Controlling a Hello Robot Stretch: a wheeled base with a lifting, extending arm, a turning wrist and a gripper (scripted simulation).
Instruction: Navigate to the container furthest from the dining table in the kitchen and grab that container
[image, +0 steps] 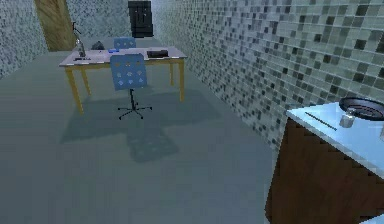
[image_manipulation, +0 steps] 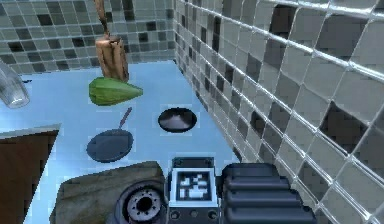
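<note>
You have the gripper (image_manipulation: 140, 206) at the arm side view's bottom edge. Its dark body is cut off by the frame and its fingers are too hard to make out. A mottled brown-green slab (image_manipulation: 85, 188) lies on the countertop (image_manipulation: 60, 115) right at it, so you cannot tell whether it holds anything.

The dark round container (image_manipulation: 176, 120) sits near the countertop's wall-side edge, apart from the gripper. Just beside it, toward the middle, lies a dark pan (image_manipulation: 108, 146). Farther out, a green lump (image_manipulation: 113, 90) rests against a brown wooden block (image_manipulation: 111, 56) near the far corner. A glassy thing (image_manipulation: 10, 88) is cut off at the left edge.

In the forward view, the counter's corner (image: 330, 135) carries a round dark vessel (image: 362, 106), half cropped. A yellow-legged table (image: 120, 58) and a blue chair (image: 129, 75) stand well apart from it.
</note>
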